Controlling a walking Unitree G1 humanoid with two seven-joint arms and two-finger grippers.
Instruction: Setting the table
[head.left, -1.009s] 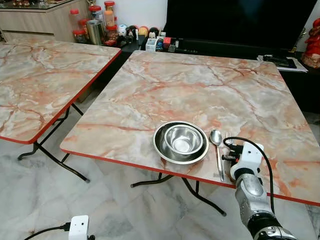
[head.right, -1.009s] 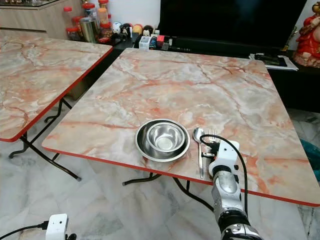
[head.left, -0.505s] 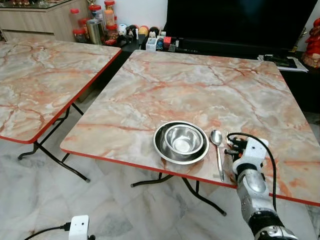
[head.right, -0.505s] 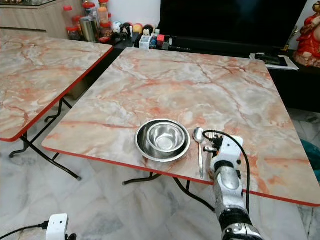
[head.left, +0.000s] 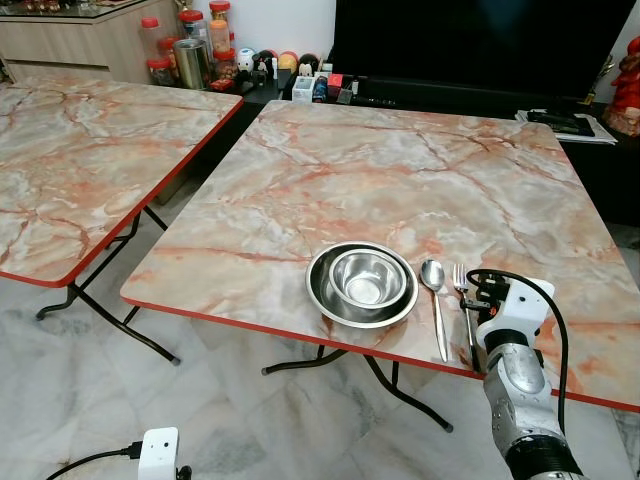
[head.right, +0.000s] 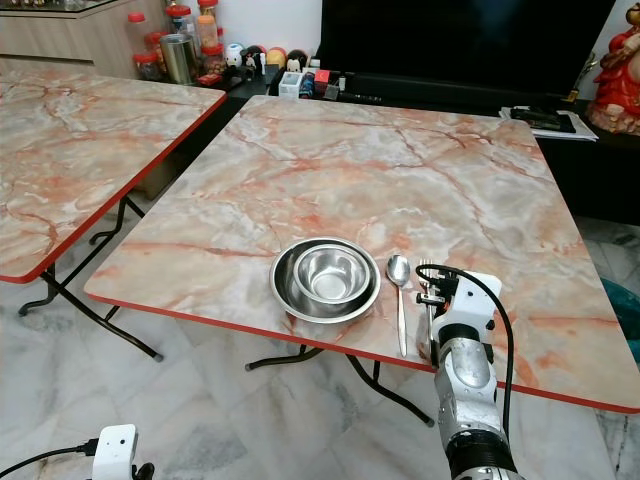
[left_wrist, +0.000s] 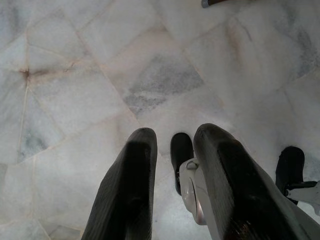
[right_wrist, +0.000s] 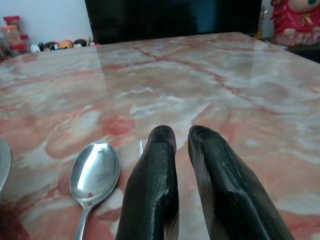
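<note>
Fork (head.left: 464, 300) lies beside spoon (head.left: 434, 290); right gripper (right_wrist: 181, 145) nearly closed, empty. Withdraw straight back, avoid nudging fork.

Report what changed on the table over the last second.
The right gripper slid to the robot's right, off the fork, which now lies uncovered on the table beside the spoon. The nested bowls, the spoon and the left gripper hanging over the floor stayed put.
</note>
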